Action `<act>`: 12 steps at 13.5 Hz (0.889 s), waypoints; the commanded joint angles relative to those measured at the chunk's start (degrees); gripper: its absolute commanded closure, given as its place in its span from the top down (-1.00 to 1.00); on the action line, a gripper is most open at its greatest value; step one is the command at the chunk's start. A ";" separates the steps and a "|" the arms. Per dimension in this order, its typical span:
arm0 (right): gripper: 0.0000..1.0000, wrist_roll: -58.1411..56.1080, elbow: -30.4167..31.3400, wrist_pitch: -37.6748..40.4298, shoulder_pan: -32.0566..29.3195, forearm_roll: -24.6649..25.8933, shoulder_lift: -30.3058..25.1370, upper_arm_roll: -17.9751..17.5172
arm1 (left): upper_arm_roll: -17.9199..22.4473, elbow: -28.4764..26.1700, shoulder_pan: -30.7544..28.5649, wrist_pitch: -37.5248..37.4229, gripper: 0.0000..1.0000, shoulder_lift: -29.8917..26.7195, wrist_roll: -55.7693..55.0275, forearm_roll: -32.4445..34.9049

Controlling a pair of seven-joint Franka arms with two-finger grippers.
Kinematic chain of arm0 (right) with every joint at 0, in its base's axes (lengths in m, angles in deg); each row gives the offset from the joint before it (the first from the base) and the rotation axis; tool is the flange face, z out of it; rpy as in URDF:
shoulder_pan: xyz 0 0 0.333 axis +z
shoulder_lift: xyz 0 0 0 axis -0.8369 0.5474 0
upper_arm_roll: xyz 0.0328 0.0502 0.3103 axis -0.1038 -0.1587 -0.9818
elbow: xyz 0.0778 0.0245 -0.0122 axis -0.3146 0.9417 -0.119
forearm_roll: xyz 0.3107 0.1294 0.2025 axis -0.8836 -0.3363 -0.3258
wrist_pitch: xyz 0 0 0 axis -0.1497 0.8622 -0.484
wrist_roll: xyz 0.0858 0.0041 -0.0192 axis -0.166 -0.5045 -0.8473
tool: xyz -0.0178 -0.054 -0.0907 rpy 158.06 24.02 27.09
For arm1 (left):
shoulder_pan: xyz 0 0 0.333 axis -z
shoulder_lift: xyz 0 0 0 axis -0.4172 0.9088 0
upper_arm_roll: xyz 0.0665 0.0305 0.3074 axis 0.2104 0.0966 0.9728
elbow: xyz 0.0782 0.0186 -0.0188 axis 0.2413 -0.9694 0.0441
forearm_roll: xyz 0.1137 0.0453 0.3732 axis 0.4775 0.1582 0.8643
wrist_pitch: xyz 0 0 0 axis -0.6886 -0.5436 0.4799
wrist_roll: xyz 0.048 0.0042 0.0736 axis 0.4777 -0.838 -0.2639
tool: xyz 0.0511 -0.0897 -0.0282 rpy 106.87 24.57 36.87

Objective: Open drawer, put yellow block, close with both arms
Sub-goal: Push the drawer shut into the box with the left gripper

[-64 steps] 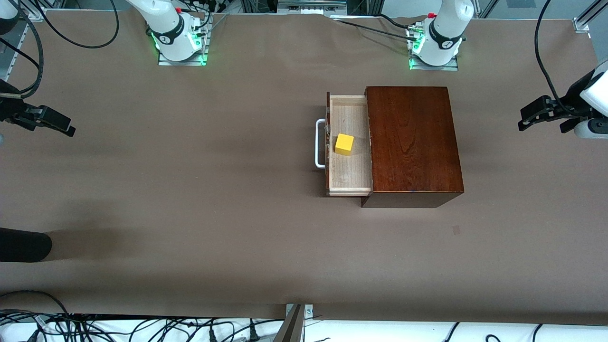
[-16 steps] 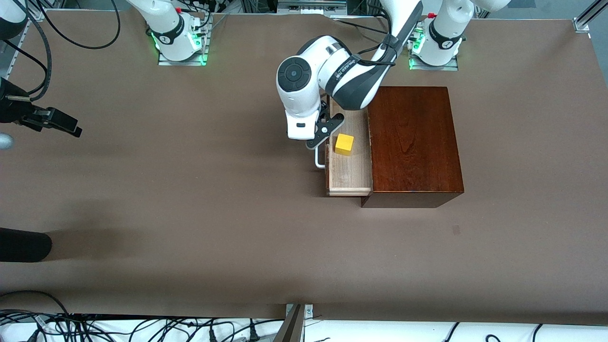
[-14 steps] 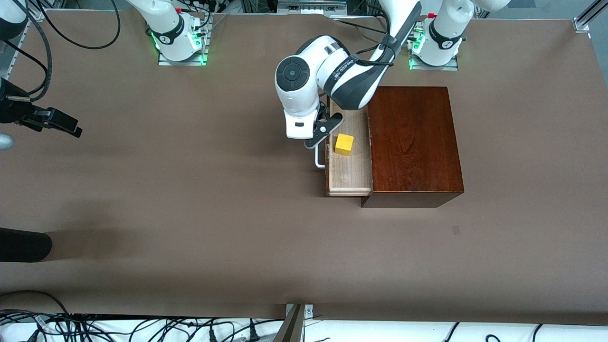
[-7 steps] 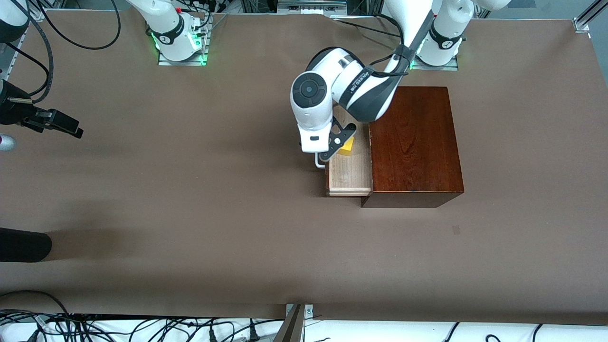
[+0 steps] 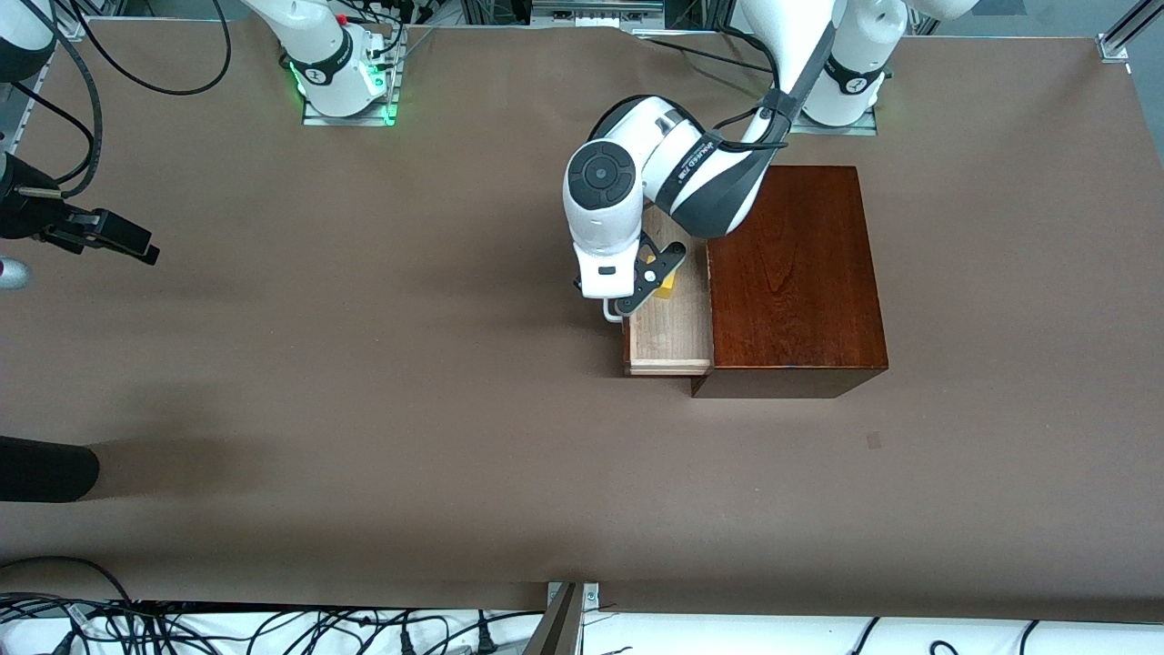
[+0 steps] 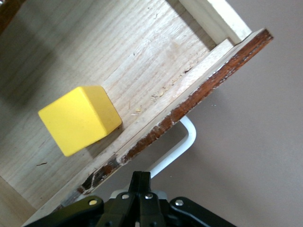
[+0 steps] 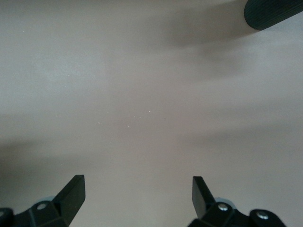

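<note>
The drawer (image 5: 668, 332) of the dark reddish-brown wooden box (image 5: 791, 273) stands pulled out, pale wood showing. The yellow block (image 6: 80, 119) lies in it against the dark drawer front (image 6: 203, 92); in the front view the left hand covers most of the block (image 5: 669, 287). My left gripper (image 5: 626, 300) hangs over the white handle (image 5: 607, 315), shut and empty; the left wrist view shows its closed fingertips (image 6: 141, 177) above the handle (image 6: 182, 144). My right gripper (image 5: 109, 235) waits open over bare table at the right arm's end, and shows in the right wrist view (image 7: 138, 189).
A dark cylindrical object (image 5: 45, 468) lies at the table's edge at the right arm's end, nearer the front camera; it also shows in the right wrist view (image 7: 274, 12). Brown table paper (image 5: 409, 364) stretches in front of the drawer.
The left arm has come in from its end of the table to the drawer. In the last second its gripper slid along the drawer front and now covers part of the block. The drawer has not moved.
</note>
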 commanded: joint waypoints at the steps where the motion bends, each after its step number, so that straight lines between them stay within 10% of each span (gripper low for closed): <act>1: 1.00 -0.12 0.12 0.23 -0.23 0.42 -0.31 -0.33 | 0.05 1.99 -0.24 -0.26 -1.00 1.22 1.17 -0.77; 12: 1.00 -0.03 0.03 0.14 0.21 0.51 0.04 -0.41 | 1.46 -1.07 -4.28 -1.31 -1.00 -2.20 16.54 3.09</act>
